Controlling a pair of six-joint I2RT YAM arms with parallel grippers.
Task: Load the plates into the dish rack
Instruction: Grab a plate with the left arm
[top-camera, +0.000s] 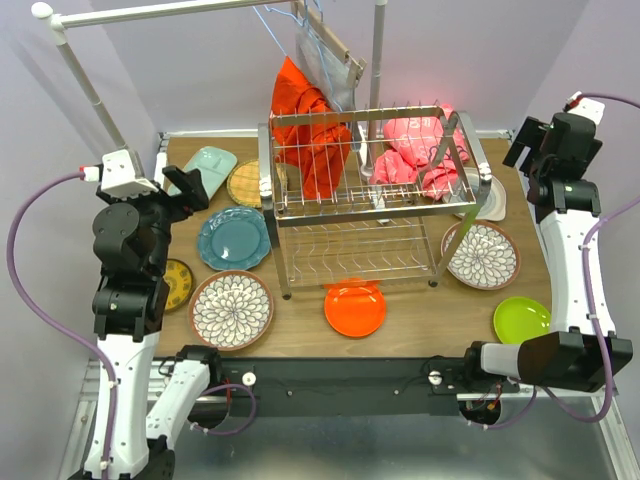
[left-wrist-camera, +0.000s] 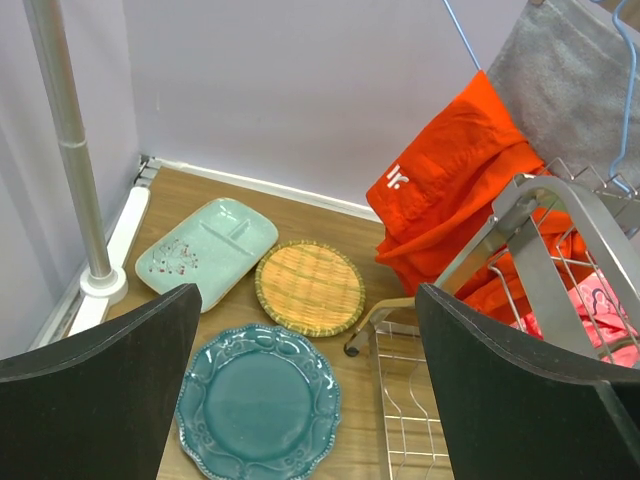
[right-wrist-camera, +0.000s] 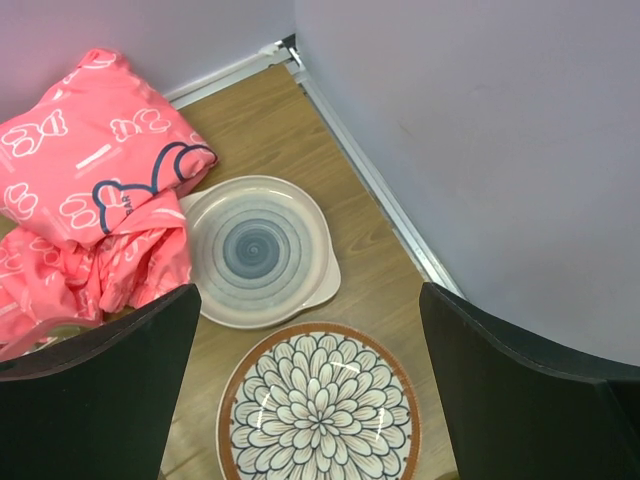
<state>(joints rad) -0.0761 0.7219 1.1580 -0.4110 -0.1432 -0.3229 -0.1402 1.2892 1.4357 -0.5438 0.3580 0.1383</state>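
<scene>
The chrome dish rack (top-camera: 370, 190) stands mid-table with no plates in it. To its left lie the mint (top-camera: 208, 165), tan (top-camera: 245, 183), teal (top-camera: 233, 238), yellow patterned (top-camera: 178, 283) and floral (top-camera: 231, 309) plates. In front lies the orange plate (top-camera: 355, 307). To the right lie a white (top-camera: 490, 200), a floral (top-camera: 481, 255) and a lime green plate (top-camera: 521, 320). My left gripper (left-wrist-camera: 308, 300) is open and empty, raised at the left of the table. My right gripper (right-wrist-camera: 310, 300) is open and empty, raised above the floral plate (right-wrist-camera: 320, 405) and white plate (right-wrist-camera: 255, 250).
An orange cloth (top-camera: 310, 130) and a pink cloth (top-camera: 420, 150) are behind the rack. A white clothes rail (top-camera: 80, 70) with hangers stands at the back left. Walls close in the table on the left, right and back.
</scene>
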